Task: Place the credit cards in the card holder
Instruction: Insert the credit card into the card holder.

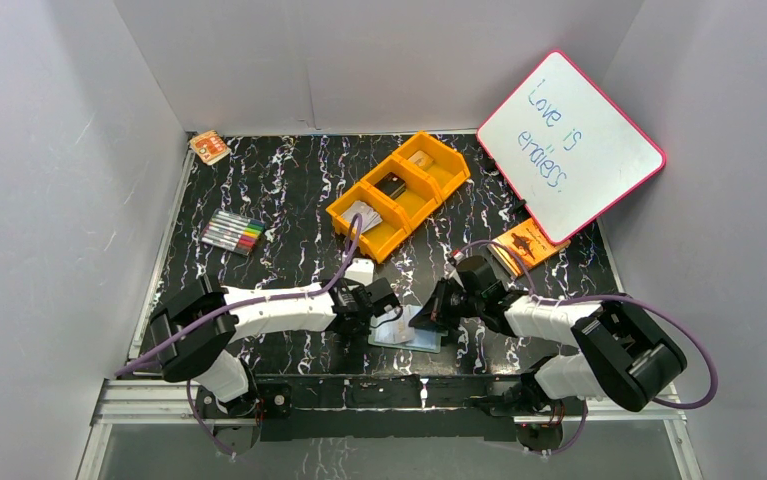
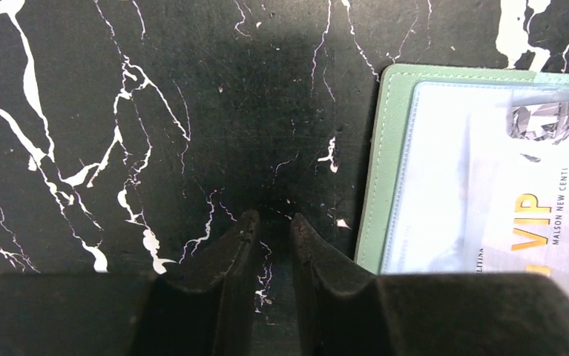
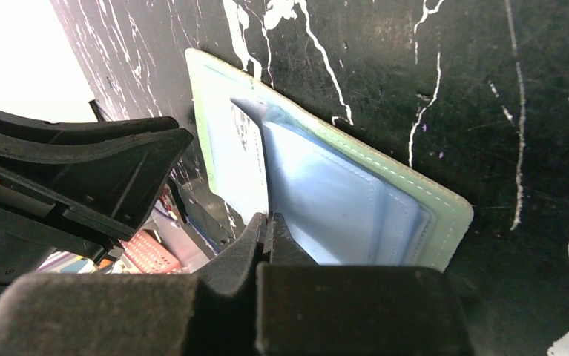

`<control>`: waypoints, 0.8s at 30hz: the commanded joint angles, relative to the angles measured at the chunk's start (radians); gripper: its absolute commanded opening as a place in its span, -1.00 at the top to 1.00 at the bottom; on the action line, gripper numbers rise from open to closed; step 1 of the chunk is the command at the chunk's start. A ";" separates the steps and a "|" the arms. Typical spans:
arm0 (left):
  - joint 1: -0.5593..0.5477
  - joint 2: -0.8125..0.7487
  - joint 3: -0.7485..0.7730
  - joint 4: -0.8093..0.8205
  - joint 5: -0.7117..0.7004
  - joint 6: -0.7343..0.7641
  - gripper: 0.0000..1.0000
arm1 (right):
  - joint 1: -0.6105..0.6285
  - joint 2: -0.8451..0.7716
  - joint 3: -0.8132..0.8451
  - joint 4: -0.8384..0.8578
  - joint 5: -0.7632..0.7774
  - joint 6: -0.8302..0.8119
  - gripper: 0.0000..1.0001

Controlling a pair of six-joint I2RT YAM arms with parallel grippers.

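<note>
card holder (image 1: 408, 334) open flat, one VIP card (image 2: 504, 222) not yet pocketed | left gripper (image 2: 272, 219) just left of it: narrow gap, empty | right gripper (image 3: 268, 221) closed on a thin edge at the holder's pocket (VIP card's or pocket's, unclear which) | other credit cards (image 1: 391, 186) wait beyond it, in the tray (image 1: 387, 243)

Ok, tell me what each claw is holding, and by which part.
The left claw holds nothing; only bare table shows in its gap. The right claw is shut on a thin edge at the holder's pocket, but whether that's the edge of the VIP card or of the pocket itself is unclear.
</note>
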 commanded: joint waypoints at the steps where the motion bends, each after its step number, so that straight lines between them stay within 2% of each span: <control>1: 0.005 -0.004 -0.011 0.015 -0.004 -0.010 0.60 | 0.013 -0.008 -0.019 0.025 0.061 0.027 1.00; 10: 0.005 0.019 -0.042 0.093 0.082 -0.011 0.70 | 0.061 0.031 -0.005 0.053 0.078 0.051 1.00; 24: 0.005 0.015 -0.070 0.138 0.137 -0.023 0.83 | 0.111 0.060 -0.021 0.103 0.137 0.135 1.00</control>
